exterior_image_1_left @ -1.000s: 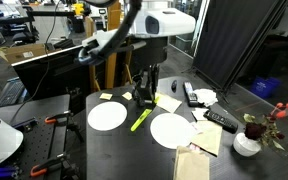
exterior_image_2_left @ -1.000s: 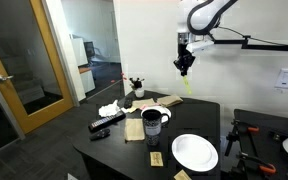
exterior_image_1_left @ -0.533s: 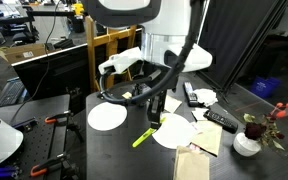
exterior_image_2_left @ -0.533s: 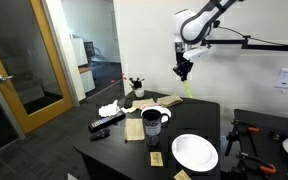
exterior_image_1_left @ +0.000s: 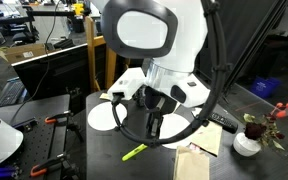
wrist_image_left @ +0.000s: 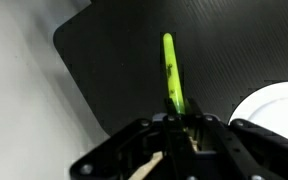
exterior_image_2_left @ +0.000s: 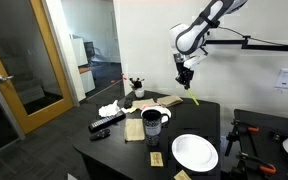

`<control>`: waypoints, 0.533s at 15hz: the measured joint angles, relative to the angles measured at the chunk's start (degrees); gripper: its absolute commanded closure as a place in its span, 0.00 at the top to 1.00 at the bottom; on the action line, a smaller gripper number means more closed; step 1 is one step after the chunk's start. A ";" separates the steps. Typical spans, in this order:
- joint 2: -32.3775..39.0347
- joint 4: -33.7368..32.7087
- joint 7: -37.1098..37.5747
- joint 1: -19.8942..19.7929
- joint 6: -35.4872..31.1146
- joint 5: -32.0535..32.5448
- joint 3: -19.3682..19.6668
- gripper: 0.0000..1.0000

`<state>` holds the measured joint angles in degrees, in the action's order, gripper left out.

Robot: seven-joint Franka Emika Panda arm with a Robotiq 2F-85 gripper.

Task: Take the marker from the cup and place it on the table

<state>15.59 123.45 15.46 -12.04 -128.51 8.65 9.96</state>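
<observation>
1. Gripper: wrist view shows the jaws closed on the near end of the marker; the yellow-green barrel sticks straight out past the fingertips
2. Marker is out of the cup. In an exterior view the cup stands toward the middle of the table, well apart from the gripper
3. In that view the gripper hangs over the far edge of the table, by the wall, with the marker slanting down below it
4. In an exterior view the arm fills the middle of the picture; the marker shows tilted, low over the dark table, below the gripper
5. Cannot tell whether the marker's free tip touches the surface
6. Wrist view: the marker's free end points toward a rounded corner of the table; a white plate lies to one side, apart from the marker
7. Elsewhere on the table: a white plate near the front edge, a black remote near a side edge, and a white vase with flowers near an edge
</observation>
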 measured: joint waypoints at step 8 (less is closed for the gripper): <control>5.34 -1.11 -5.60 0.04 0.04 -2.42 -0.06 0.04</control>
<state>20.93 122.34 9.85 -11.99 -128.47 6.23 9.89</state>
